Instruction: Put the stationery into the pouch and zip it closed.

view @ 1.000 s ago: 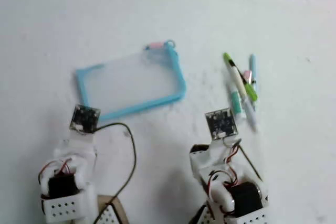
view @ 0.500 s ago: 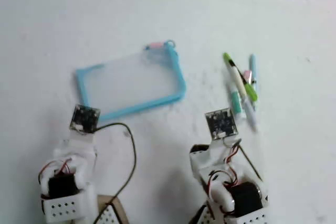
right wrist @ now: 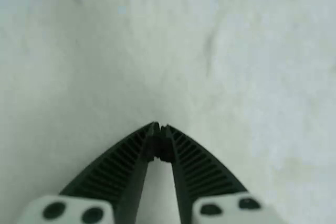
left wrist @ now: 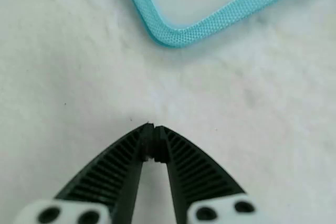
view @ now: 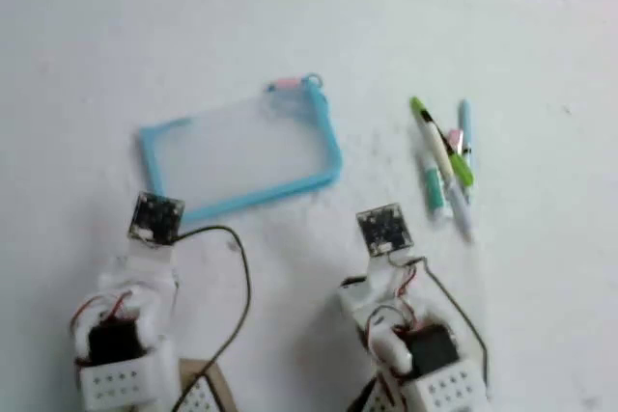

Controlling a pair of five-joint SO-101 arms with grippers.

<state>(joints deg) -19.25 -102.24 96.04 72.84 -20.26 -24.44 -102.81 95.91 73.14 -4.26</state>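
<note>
Ahead and to the right of my right gripper [right wrist: 159, 128]: pens [view: 444, 161], a small bundle in green, teal and white, long axes running away from me. My right arm is the nearer. Just ahead of my left gripper [left wrist: 153, 129]: pouch [view: 241, 156], flat on the table [view: 502, 36], clear with blue edging, zip pull [view: 285, 84] at its far right corner. Both my grippers are pressed together, holding nothing.

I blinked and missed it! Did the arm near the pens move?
Yes. The right arm swung away from the pens, toward the blue pouch.
</note>
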